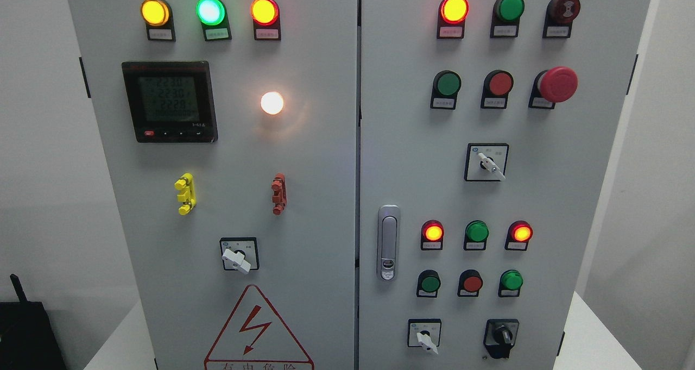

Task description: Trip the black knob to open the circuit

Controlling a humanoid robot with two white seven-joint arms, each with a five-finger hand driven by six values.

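Black knob (pixel 501 337), handle apparently upright.

Honestly there wasn't any of the robot's body to see in this head view shot: no arm, no hand, no fingers, no casing, cables or markings came into frame from either side or the bottom edge.

The warning triangle (pixel 258 329) at the lower middle-left of the frame is cut by the bottom edge, so its caption shows only as sliced character tops. The black knob (pixel 501 337) at lower right sits just above that edge, its pointer direction unclear. The small labels under the lamps (pixel 159 33) are too tiny to read (likewise the meter (pixel 169 101) digits, blurred). A dark object (pixel 24 326) at lower left is cropped.
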